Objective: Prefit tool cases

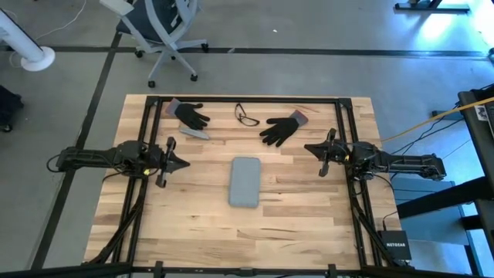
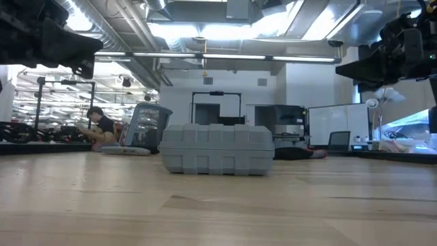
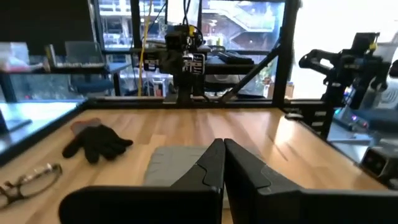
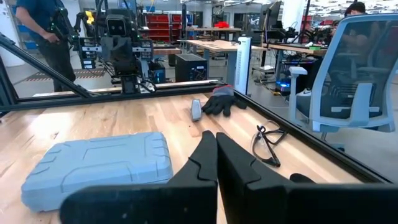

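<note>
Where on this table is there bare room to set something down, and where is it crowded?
Bare wood lies along the near edge below the tool case, and on both sides of it, between the case and the shut left gripper and right gripper. The far edge is crowded: two black gloves, a small grey bar and safety glasses.

The closed tool case (image 1: 245,181) lies at table centre with bare wood all around it — open at three, six and nine o'clock. Toward twelve o'clock lie two black gloves (image 1: 190,113), a small grey bar (image 1: 194,133) and glasses (image 1: 246,116).
</note>
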Controlling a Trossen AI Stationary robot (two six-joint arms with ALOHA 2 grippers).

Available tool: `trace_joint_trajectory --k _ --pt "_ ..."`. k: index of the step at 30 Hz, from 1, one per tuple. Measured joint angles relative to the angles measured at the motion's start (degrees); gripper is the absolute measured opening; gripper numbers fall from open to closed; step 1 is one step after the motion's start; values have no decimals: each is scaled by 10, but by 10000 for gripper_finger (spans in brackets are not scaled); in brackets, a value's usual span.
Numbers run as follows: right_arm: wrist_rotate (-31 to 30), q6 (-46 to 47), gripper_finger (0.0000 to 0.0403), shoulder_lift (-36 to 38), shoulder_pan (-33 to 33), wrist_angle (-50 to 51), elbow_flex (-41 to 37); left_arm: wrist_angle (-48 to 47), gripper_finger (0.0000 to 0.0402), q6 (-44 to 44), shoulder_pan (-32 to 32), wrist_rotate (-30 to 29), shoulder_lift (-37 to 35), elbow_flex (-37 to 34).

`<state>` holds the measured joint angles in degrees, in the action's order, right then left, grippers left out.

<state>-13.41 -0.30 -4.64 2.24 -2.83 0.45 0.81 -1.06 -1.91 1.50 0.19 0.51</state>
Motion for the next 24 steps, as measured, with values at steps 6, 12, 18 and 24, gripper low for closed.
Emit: trace_joint_trajectory --k 6,12,18,24 --pt "0 0 1 0 0 0 0 -1 0 41 5 -3 0 0" --pt "0 0 1 0 0 0 0 -1 0 41 5 -3 0 0" --pt "0 0 1 0 0 0 0 -1 0 41 5 -3 0 0" --pt "0 0 1 0 0 0 0 -1 0 41 5 -3 0 0"
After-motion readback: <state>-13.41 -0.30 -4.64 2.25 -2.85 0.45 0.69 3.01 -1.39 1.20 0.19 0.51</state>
